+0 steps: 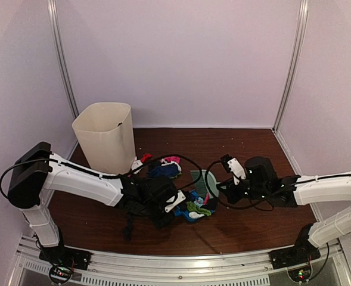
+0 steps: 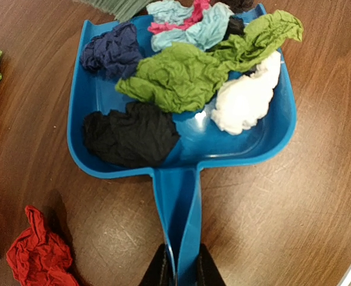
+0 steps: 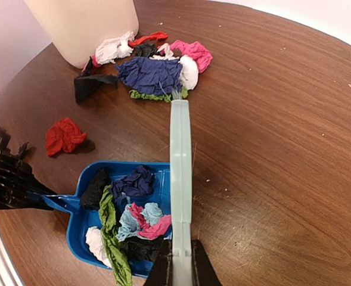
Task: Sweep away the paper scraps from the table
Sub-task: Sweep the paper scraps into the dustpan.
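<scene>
Pinched narrow, my left pincer [image 2: 178, 271] grips the handle of the blue dustpan [image 2: 235, 146], which lies flat on the table [image 2: 306, 208]. My right pincer [image 3: 178, 265] is closed on the pale green brush [image 3: 180, 155], which runs along the dustpan's open mouth. Paper scraps [image 2: 181, 77] in green, black, white, dark blue and pink fill the dustpan. Off to its side a second heap [image 3: 151, 74] lies by the cream bin [image 3: 86, 24]. One red scrap [image 3: 65, 136] sits beside the dustpan's handle.
</scene>
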`<act>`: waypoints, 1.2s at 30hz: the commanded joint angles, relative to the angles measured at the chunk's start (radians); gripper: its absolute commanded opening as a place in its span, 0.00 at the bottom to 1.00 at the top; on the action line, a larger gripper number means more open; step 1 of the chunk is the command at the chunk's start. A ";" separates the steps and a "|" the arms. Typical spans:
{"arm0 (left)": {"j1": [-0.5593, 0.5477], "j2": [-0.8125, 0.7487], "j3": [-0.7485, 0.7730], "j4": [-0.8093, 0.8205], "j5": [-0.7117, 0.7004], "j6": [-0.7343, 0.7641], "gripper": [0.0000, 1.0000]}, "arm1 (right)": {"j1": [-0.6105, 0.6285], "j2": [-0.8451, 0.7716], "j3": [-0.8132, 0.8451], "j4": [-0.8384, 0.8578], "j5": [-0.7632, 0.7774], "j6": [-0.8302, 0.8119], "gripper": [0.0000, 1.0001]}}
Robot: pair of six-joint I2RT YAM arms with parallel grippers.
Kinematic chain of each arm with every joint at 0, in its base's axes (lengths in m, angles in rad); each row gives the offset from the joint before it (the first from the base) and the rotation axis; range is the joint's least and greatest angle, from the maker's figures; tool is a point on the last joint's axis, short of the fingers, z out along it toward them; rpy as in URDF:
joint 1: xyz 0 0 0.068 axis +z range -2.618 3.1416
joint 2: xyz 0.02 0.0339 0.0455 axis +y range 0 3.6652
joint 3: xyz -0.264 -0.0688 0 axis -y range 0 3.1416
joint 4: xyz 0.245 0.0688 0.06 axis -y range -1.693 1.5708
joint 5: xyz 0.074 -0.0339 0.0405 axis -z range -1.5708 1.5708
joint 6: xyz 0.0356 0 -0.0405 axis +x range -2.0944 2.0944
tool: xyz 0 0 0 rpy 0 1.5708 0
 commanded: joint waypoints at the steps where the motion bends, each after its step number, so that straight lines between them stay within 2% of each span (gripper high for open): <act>1: -0.004 -0.024 -0.026 0.035 0.018 -0.017 0.00 | 0.005 -0.071 -0.006 0.028 0.115 0.069 0.00; 9: -0.004 -0.033 -0.027 0.034 0.016 -0.020 0.00 | 0.005 -0.186 -0.001 -0.041 0.222 0.152 0.00; 13: -0.004 -0.032 -0.026 0.034 0.014 -0.021 0.00 | 0.005 -0.199 0.034 -0.208 0.404 0.240 0.00; 16: -0.004 -0.032 -0.025 0.033 0.015 -0.020 0.00 | 0.005 -0.192 0.064 -0.348 0.471 0.296 0.00; 27: -0.003 -0.032 -0.017 0.026 0.021 -0.021 0.00 | 0.043 -0.150 0.089 -0.510 0.465 0.324 0.00; 36: -0.004 -0.024 -0.017 0.033 -0.013 -0.022 0.00 | 0.105 -0.081 0.074 -0.485 0.373 0.309 0.00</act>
